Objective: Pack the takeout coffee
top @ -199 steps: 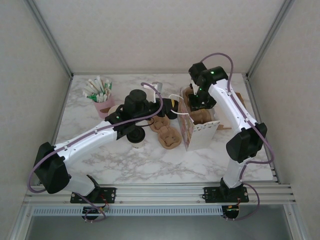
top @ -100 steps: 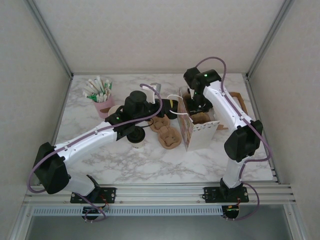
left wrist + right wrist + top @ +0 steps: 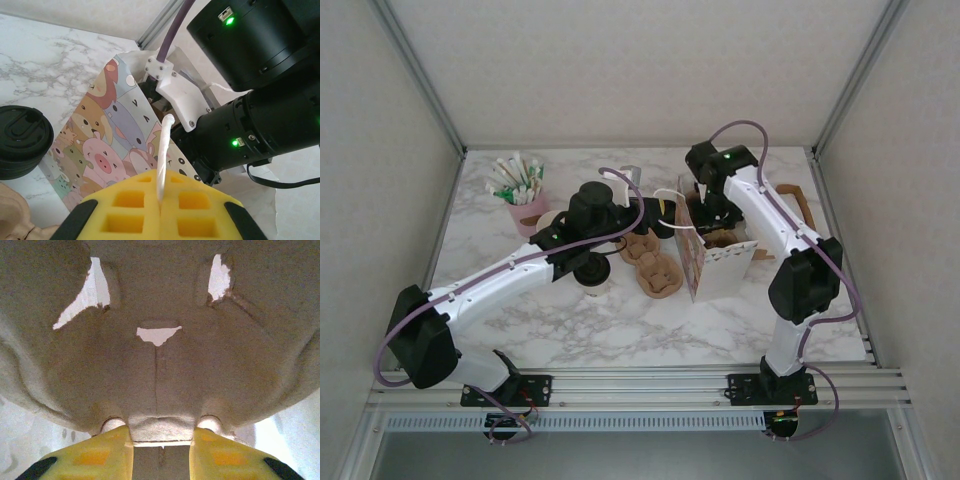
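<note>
Over the last second the right arm (image 3: 775,215) has sunk over the paper bag (image 3: 722,272), and the pulp cup tray (image 3: 160,365) now sits lower inside it. The left arm (image 3: 510,270) has not shifted. The right jaws are clamped on the tray's narrow middle, hidden from above by the bag. The left jaws are pressed together on the bag's white handle (image 3: 163,150). The takeout coffee (image 3: 592,276) stands left of the bag, half covered by the left arm.

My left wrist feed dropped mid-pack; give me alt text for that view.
The left gripper, shut, pinches the white handle of a cartoon-animal paper bag. The right arm, black with green lights, reaches into the bag from the right. A round black lid sits on the marble table at left.
</note>
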Controlling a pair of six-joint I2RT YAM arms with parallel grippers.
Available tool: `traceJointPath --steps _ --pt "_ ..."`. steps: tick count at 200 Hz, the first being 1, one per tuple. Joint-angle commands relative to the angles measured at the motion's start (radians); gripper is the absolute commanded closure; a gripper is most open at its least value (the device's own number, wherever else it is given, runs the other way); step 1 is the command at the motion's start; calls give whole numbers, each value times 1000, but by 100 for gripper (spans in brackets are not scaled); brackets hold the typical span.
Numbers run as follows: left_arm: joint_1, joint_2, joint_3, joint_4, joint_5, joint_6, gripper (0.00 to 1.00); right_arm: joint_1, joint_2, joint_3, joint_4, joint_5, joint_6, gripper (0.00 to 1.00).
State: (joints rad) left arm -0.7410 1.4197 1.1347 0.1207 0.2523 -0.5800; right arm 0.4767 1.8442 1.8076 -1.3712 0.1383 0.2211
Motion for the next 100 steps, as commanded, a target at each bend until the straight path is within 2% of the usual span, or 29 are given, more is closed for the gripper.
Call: traceJointPath --steps 1,100 --pt "-6 -25 -7 4 -22 11 95 8 3 -35 16 9 18 69" --pt "-5 -23 -1 0 -30 11 95 19 -5 -147 85 14 28 70"
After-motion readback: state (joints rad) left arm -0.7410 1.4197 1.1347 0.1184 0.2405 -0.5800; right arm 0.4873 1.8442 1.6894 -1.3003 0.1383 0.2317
